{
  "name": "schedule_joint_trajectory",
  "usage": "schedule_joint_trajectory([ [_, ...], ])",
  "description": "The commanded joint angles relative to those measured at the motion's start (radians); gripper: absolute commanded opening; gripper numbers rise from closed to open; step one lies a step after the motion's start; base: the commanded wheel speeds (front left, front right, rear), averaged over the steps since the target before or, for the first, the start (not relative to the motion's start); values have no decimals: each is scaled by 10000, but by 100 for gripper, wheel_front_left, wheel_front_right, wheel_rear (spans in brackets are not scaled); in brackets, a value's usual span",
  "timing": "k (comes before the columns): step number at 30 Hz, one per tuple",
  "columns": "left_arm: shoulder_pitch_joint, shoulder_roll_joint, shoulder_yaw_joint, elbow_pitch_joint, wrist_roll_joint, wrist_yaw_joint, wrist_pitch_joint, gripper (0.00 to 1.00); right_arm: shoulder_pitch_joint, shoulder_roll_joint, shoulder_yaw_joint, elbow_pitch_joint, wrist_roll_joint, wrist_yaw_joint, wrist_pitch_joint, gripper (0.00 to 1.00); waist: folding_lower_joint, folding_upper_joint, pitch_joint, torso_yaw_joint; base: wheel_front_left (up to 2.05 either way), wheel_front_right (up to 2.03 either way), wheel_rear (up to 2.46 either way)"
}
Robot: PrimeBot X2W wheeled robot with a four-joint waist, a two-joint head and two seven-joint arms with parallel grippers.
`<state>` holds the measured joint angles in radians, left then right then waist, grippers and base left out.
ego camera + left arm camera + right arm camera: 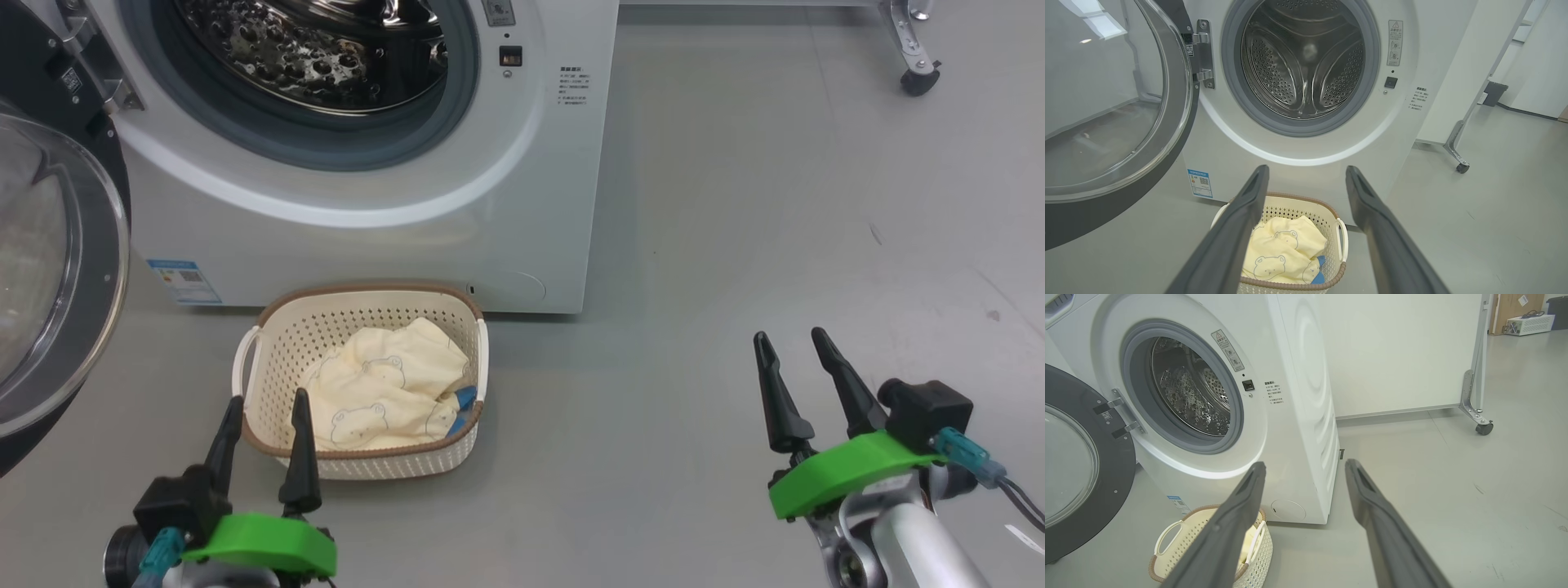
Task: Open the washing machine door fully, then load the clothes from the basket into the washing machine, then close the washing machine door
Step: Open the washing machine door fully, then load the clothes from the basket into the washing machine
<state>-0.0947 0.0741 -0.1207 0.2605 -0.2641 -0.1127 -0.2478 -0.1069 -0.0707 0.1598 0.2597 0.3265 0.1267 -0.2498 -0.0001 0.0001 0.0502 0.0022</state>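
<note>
Usefully, the left wrist view looks into the drum [1302, 61]; the right wrist view adds a wheeled panel [1396, 351] at 2 o'clock. The clothes [384, 384] lie in the basket [367, 288] at 2 o'clock from the left tool [269, 398]; it and the right tool [789, 333] gape, holding nothing.

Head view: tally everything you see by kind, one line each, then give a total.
Washing machine: 1
Washing machine door: 1, swung open
Basket: 1
Clothes: 1 heap, garment count unclear
Grippers: 2, left gripper and right gripper, both open
Caster wheel: 1
Total: 7
</note>
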Motion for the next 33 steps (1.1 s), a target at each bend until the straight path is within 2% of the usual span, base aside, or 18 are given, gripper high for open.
schedule_joint_trajectory([
  [1, -341, 67, 320, -296, 41, 54, -137, 100, -210, -17, 124, -310, -51, 40, -120, 100, 1, -1, -7, 0, 0, 0, 0],
  [33, -349, -126, 477, -188, -16, -89, -139, 100, -193, 7, 143, -151, -78, 40, -120, 100, 1, -1, -73, 62, 0, 0, 0],
])
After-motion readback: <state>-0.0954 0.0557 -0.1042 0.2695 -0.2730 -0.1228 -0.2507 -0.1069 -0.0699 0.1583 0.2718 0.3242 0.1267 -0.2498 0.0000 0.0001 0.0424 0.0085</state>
